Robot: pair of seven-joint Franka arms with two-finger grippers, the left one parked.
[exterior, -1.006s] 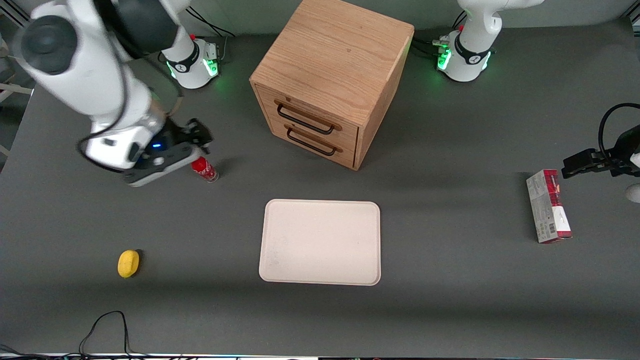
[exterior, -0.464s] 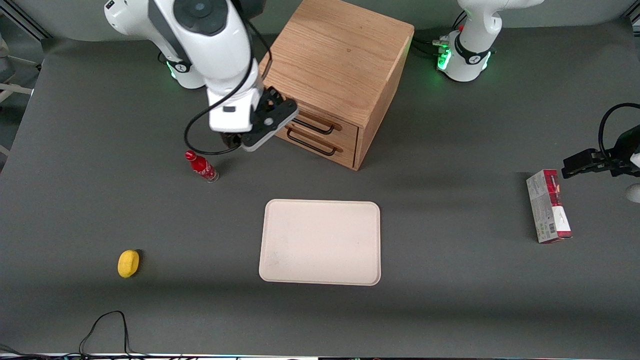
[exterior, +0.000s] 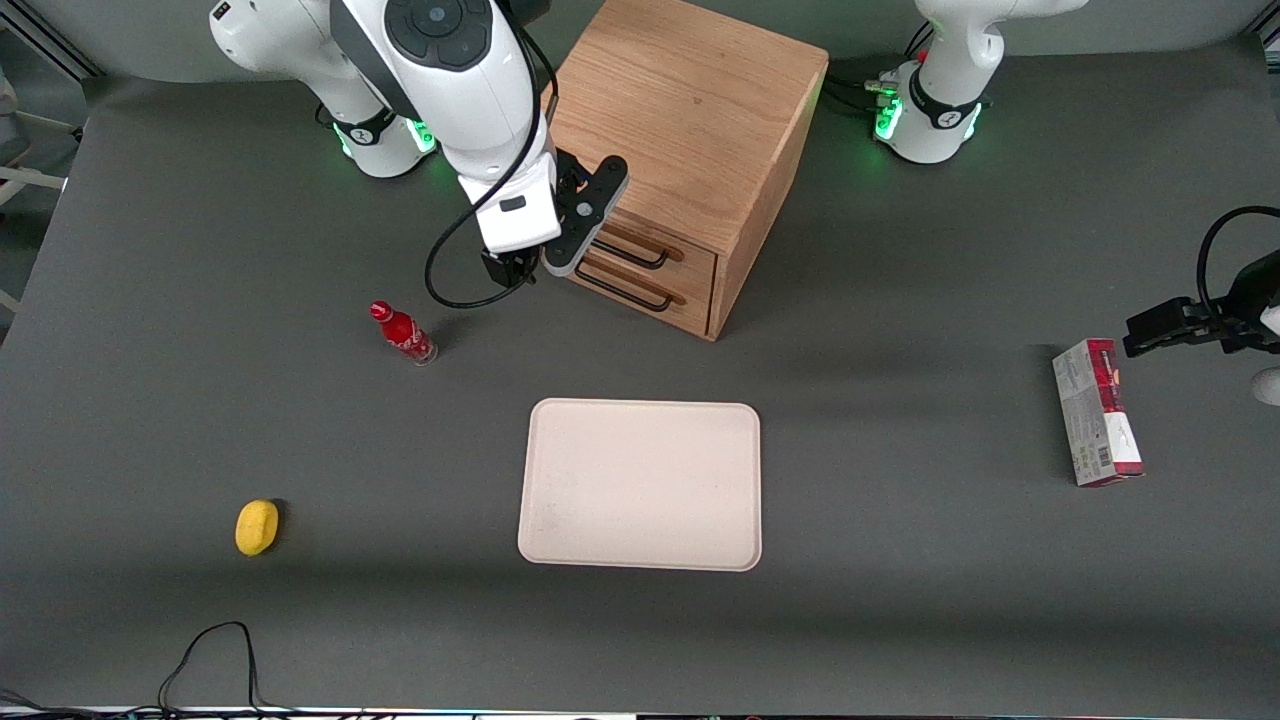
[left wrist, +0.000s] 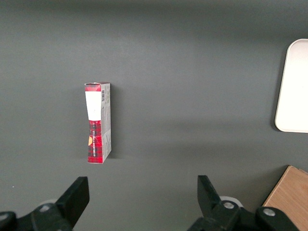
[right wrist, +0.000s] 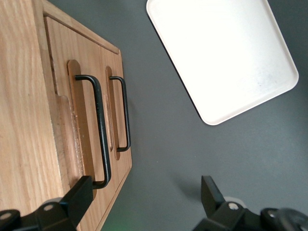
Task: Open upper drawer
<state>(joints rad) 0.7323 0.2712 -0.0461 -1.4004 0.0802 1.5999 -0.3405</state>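
Note:
The oak cabinet (exterior: 690, 100) stands at the back middle of the table. Its upper drawer (exterior: 697, 255) looks shut, and so does the lower twin under it. My gripper (exterior: 585, 215) hangs in front of the drawer fronts, at their end toward the working arm, hiding part of the upper drawer's black handle (exterior: 640, 258). In the right wrist view the gripper (right wrist: 144, 192) is open with nothing between its fingers. One fingertip (right wrist: 82, 192) sits close to the end of the upper handle (right wrist: 102, 134). The lower handle (right wrist: 126, 115) runs beside it.
A red bottle (exterior: 403, 333) stands on the table toward the working arm's end, nearer the front camera than my gripper. A beige tray (exterior: 640, 485) lies in front of the cabinet. A yellow object (exterior: 257, 526) and a red-grey box (exterior: 1097, 412) lie farther out.
My arm swung from above the red bottle across to the cabinet front. Over the last half second the gripper moved a little farther along the drawer fronts.

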